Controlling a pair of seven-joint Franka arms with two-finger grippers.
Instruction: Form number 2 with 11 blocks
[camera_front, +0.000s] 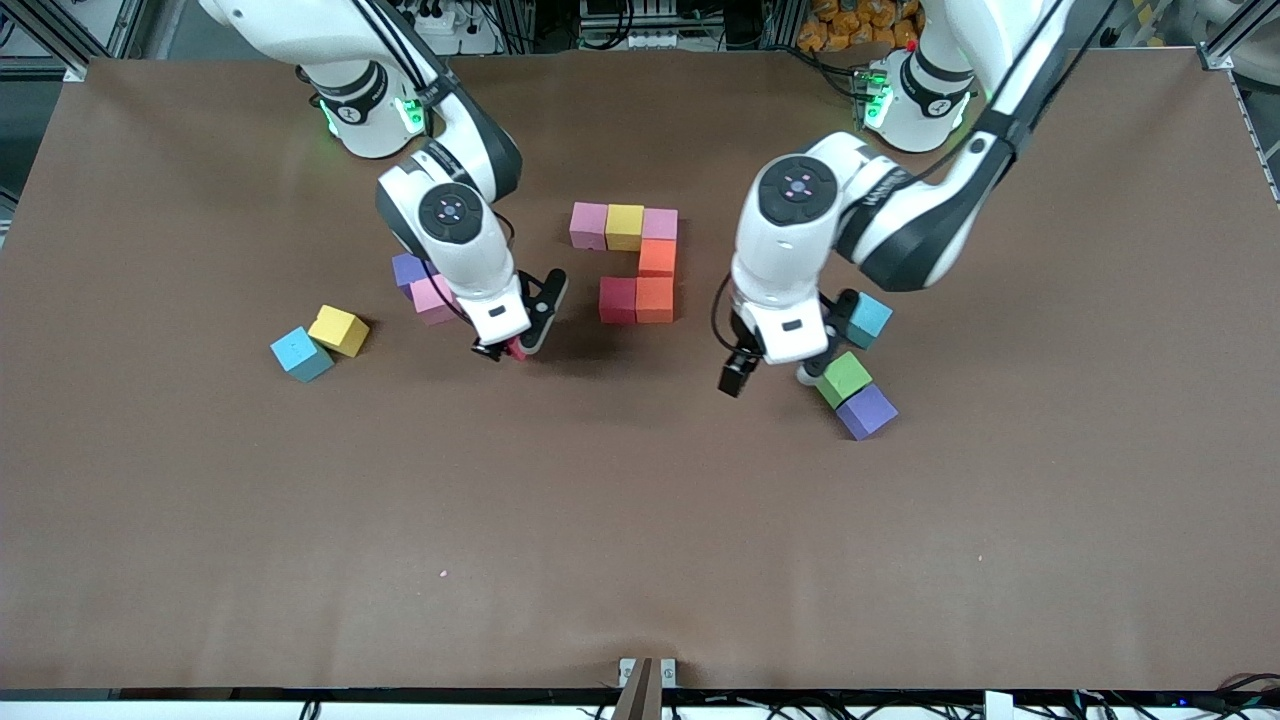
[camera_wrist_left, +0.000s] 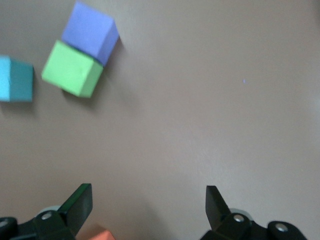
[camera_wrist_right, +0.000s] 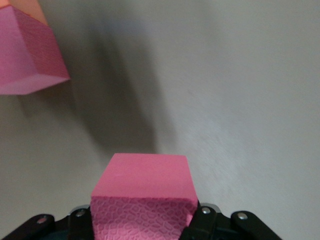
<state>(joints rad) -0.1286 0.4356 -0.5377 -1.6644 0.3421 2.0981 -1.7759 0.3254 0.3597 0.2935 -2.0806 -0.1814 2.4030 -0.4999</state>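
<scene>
Front view: partial number 2 (camera_front: 637, 262) mid-desk, six blocks — pink, yellow, pink bar, two orange, one red. Right end effector (camera_front: 507, 349) over bare desk beside it, gripping a red block (camera_front: 516, 349).

Left wrist view: left end effector (camera_wrist_left: 149, 207) wide, empty; green cube (camera_wrist_left: 72, 69) touching purple block (camera_wrist_left: 90, 32).

Right wrist view: red block clamped.

The partial number 2 (camera_front: 635, 262) lies mid-table. Four loose blocks (camera_front: 320, 342) lie in two pairs toward the right arm's end; three cubes (camera_front: 855, 380) cluster toward the left arm's end.
</scene>
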